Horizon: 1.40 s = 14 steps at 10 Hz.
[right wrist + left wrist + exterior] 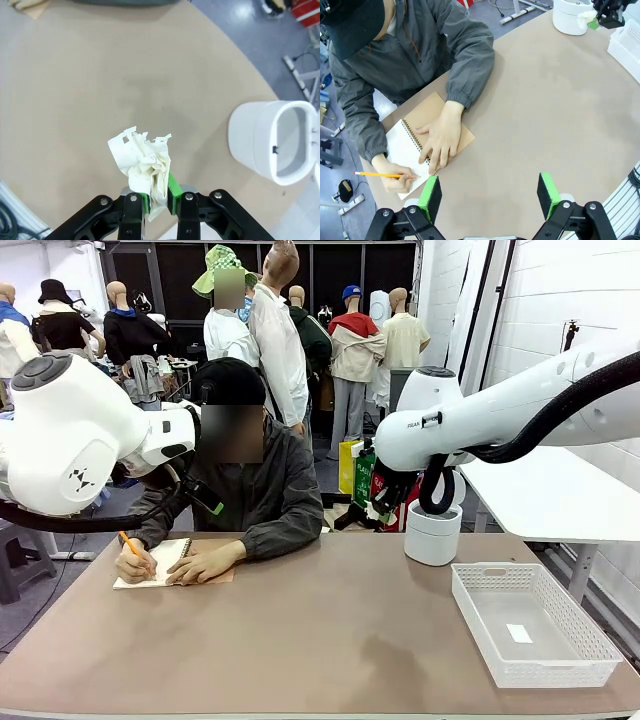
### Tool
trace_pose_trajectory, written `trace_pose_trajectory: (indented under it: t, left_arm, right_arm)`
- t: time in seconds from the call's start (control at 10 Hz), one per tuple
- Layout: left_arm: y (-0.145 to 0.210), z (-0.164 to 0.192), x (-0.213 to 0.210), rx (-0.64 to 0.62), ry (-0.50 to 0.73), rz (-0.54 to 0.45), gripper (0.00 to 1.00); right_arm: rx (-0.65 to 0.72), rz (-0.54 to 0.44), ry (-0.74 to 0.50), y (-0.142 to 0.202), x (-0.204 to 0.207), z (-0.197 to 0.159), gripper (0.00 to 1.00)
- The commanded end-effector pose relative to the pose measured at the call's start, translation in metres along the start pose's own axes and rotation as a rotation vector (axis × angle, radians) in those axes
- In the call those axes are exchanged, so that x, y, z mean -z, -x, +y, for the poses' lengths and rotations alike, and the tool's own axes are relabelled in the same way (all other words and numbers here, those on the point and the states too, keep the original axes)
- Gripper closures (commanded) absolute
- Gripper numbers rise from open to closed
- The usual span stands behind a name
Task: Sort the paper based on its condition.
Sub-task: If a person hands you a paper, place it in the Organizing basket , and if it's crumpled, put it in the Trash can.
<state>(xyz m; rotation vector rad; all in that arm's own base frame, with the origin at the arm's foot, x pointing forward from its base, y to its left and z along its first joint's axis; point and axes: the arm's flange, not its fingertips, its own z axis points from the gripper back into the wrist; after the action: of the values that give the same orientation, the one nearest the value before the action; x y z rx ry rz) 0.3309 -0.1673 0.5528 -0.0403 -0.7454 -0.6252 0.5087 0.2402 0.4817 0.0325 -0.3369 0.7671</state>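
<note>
The brown counter [300,640] is shared with a person [250,490] who writes at its far left corner; the white basket [560,668] sits at the right edge and the round white bin [250,140] stands behind it, mouth open; the notebook [400,140] lies under the person's hand. The left pincer [489,196] hangs released above the counter near that notebook, holding nothing. The right pincer [159,197] is clenched on a crumpled, torn wad of paper [145,162], held in the air above the counter, off to one side of the bin. Spoiled paper likely belongs in the bin, not the basket; so bring the wad squarely over the bin's mouth, lower it close to the rim before letting go, and release fully, since a light wad may cling to a green pad or drift wide; keep well away from the person's pencil [380,174].
</note>
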Motion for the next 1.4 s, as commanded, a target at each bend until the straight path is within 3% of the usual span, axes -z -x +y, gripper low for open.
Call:
trace_pose_trajectory:
  t: [0.0,0.4,0.6,1.3]
  left_arm:
    - [0.001,0.001,0.0,-0.002,-0.004,0.001,0.0]
    - [0.001,0.001,0.0,-0.002,-0.004,0.001,0.0]
    - [0.001,0.001,0.0,-0.002,-0.004,0.001,0.0]
    - [0.001,0.001,0.0,-0.002,-0.004,0.001,0.0]
  right_arm:
    - [0.009,0.009,0.0,0.001,-0.002,-0.009,1.0]
    - [0.008,0.001,0.001,0.0,-0.002,-0.003,1.0]
    - [0.166,-0.025,0.151,-0.005,-0.005,-0.031,1.0]
    - [0.431,0.012,0.227,-0.011,-0.006,-0.123,1.0]
